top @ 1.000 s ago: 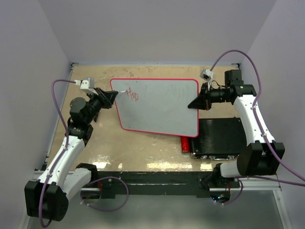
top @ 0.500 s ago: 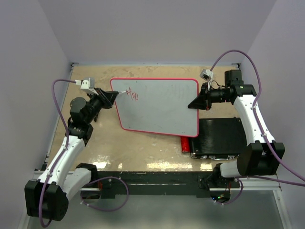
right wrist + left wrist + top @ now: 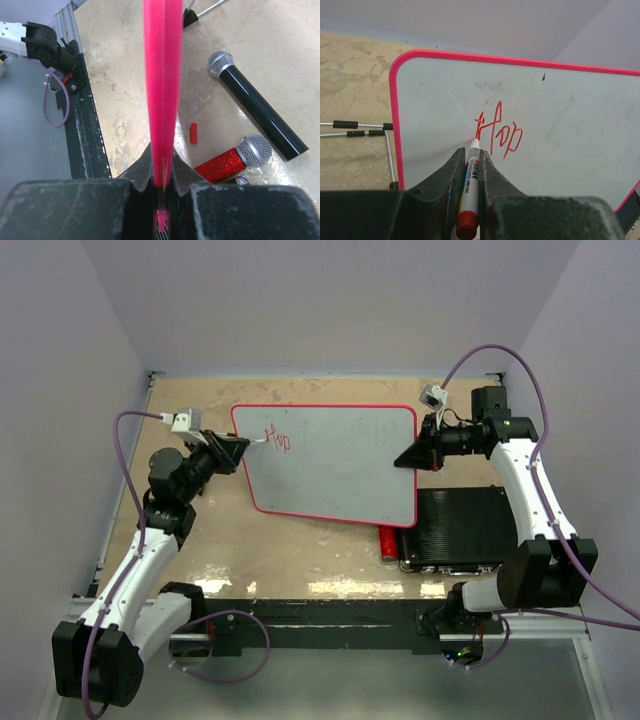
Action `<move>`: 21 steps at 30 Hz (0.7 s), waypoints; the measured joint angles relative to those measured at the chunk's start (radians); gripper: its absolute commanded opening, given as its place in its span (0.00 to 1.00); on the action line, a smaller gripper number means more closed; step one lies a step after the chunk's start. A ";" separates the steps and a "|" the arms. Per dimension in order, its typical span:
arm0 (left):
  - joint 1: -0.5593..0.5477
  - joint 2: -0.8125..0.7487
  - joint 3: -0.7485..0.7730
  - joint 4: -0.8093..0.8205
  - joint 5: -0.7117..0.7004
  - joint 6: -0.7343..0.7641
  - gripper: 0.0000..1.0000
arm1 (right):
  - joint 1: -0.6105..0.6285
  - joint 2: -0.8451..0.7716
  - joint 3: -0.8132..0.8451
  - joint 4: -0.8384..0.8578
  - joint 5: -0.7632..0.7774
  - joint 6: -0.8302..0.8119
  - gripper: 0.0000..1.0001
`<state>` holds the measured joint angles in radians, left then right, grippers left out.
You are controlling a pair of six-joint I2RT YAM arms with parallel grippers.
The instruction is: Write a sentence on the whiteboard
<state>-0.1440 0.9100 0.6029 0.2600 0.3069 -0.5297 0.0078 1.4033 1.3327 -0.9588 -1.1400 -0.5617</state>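
While only 3 red letters, "Hop", stand in the upper left corner of the whiteboard point(image 3: 330, 465), the sentence point(image 3: 501, 131) is barely begun, and I judge the step in hand to be the writing of its 1st word. The left gripper point(image 3: 472, 159), at the whiteboard's left edge, has its fingers closed tight on a red marker point(image 3: 469, 190). The marker's tip sits at the left stroke of the H, touching the surface or just off it; I cannot tell which. The right gripper point(image 3: 162, 167), at the whiteboard's right edge, is pinched on the red frame and seems to hold the whiteboard at a tilt. The next move, as I judge it, calls for carrying the tip to the right of the p and pressing lightly for the following letter, with the right arm steadying the whiteboard. Apart from "Hop", the only writing is small print on the marker's barrel, too fine to read. No brand shows on the black microphone point(image 3: 255, 107) or the red glitter microphone point(image 3: 225, 164) lying beside the whiteboard's right edge.
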 measured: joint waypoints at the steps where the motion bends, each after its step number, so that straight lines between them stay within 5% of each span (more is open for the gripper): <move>1: 0.000 0.000 -0.003 -0.002 0.002 0.000 0.00 | 0.000 0.000 0.000 0.000 0.000 0.000 0.00; 21: 0.000 -0.042 -0.006 -0.069 0.037 -0.001 0.00 | 0.000 0.000 0.000 0.001 0.000 -0.003 0.00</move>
<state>-0.1440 0.8684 0.5964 0.1905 0.3443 -0.5304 0.0078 1.4033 1.3327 -0.9577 -1.1400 -0.5652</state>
